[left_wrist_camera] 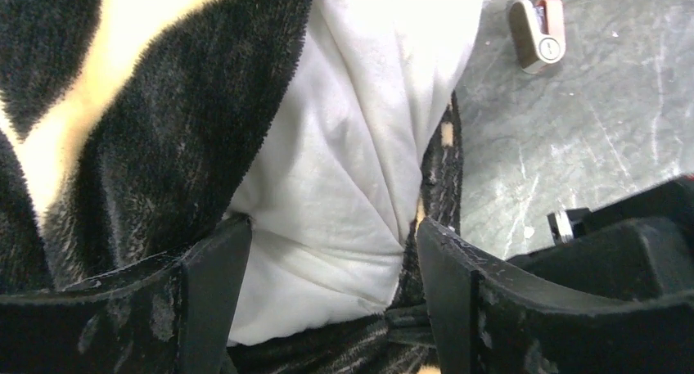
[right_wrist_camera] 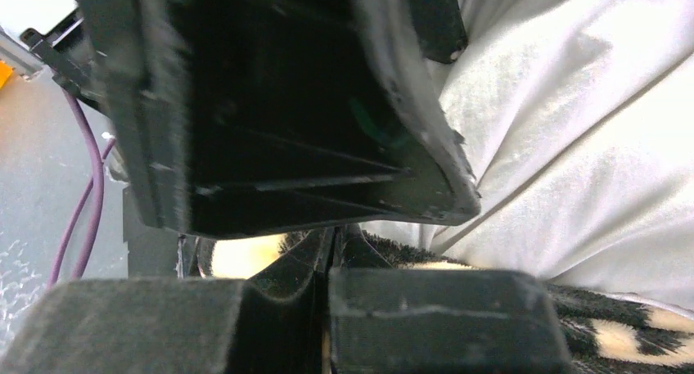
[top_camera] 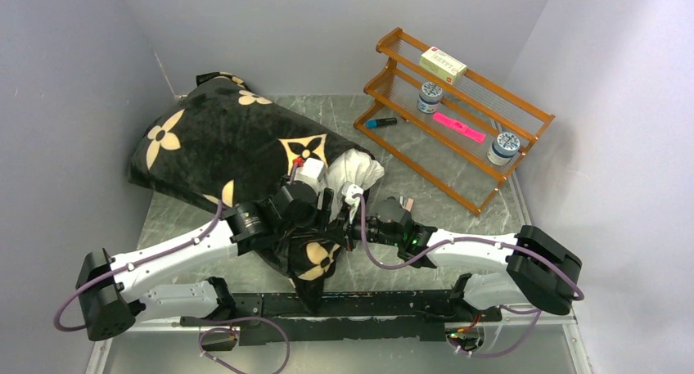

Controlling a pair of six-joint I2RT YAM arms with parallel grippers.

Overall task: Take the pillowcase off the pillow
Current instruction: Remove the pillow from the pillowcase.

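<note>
**Status of the task: early stage.**

The pillowcase (top_camera: pixel 221 141) is drawn over most of the pillow (top_camera: pixel 357 171). Both lie on the worktop (top_camera: pixel 425 196), reaching from the far left corner towards the centre. Only one white corner of the pillow is exposed, at the open end of the cover, just ahead of the two wrists. The remainder of the pillow is enclosed and hidden in black plush. A loose fold of the pillowcase is bunched below that corner and hangs towards the near edge.

**Left gripper** (left_wrist_camera: pixel 327 296). The jaws are held wide apart and are set astride the exposed white corner. The pillow bulges between them, and the plush edge lies against the left-hand finger (left_wrist_camera: pixel 214 288). No clamping is seen; nothing is held.

**Right gripper** (right_wrist_camera: pixel 327 304). The jaws are closed flat together. A fold of dark plush is seen running into the seam between them, so the pillowcase edge is judged to be pinched there, just beside the white fabric.

**Work remaining.** Almost the whole removal is outstanding. The cover is yet to be drawn back along the full length of the pillow and separated from it.
</note>
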